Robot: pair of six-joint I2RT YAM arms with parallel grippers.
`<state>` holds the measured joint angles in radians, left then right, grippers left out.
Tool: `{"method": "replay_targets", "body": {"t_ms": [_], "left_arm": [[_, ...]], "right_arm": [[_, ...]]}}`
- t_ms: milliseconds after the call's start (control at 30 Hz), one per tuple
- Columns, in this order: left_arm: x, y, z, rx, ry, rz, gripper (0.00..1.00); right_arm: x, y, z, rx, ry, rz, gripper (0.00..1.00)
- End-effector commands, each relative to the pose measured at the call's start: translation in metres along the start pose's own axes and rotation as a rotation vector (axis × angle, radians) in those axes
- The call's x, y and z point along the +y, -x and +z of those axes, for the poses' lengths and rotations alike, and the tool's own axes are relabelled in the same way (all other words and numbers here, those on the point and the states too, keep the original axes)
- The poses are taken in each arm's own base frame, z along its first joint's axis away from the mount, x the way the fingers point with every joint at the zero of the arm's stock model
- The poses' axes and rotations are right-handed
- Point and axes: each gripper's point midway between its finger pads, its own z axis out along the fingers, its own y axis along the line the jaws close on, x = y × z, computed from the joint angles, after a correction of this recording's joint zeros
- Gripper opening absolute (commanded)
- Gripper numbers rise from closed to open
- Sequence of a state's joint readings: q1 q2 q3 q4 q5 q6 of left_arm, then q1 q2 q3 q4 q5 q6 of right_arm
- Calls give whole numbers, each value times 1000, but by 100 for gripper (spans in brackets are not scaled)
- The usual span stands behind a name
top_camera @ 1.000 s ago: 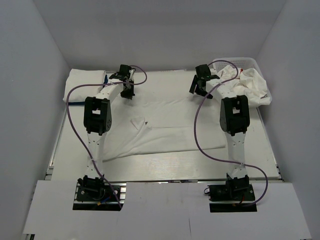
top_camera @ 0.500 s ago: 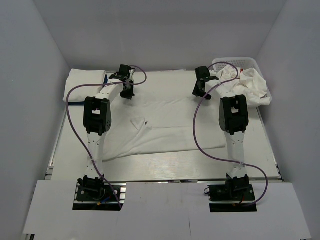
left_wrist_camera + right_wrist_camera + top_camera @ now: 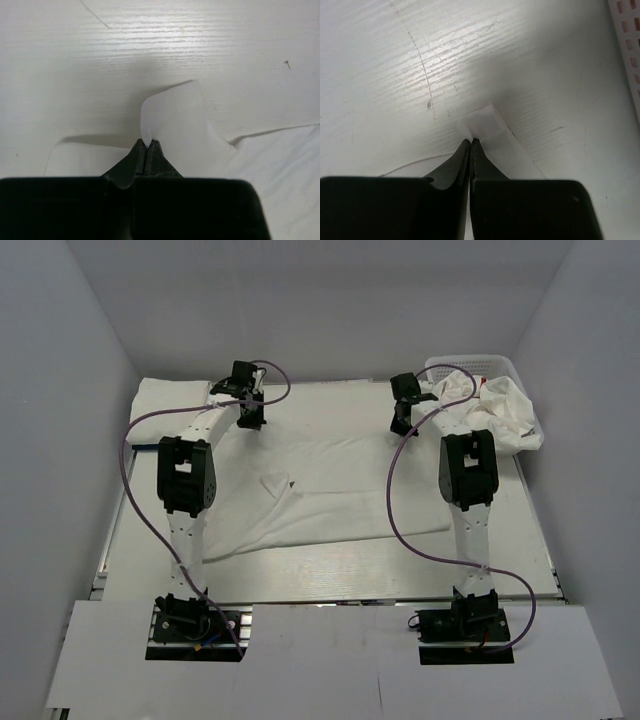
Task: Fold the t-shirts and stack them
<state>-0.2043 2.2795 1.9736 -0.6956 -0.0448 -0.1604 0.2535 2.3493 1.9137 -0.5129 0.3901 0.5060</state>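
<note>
A plain white t-shirt lies spread across the middle of the table. At its far left edge, my left gripper is shut on a corner of the cloth, which stands up in a small peak just past the left gripper's tips. At the far right edge, my right gripper is shut on another corner of the same shirt; the white tab pokes out past the right gripper's tips. A small flap is turned over on the shirt's left part.
A stack of folded white t-shirts sits at the far left corner. A white mesh basket at the far right holds crumpled white shirts spilling over its rim, one with a bit of red. Grey walls enclose the table.
The right gripper was open above the shirt's far right corner and has closed on it. The left gripper, still holding its corner, has risen a little.
</note>
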Motion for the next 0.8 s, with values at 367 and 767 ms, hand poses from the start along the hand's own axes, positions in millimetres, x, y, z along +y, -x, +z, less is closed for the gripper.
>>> {"method": "replay_targets", "body": {"t_ms": [367, 767], "left_arm": [[3, -36, -103, -102, -42, -115, 0], [0, -109, -150, -73, -73, -261, 0]], "right_arm": [[-10, 5, -84, -141, 101, -27, 0], [-33, -17, -121, -172, 136, -43, 0]]}}
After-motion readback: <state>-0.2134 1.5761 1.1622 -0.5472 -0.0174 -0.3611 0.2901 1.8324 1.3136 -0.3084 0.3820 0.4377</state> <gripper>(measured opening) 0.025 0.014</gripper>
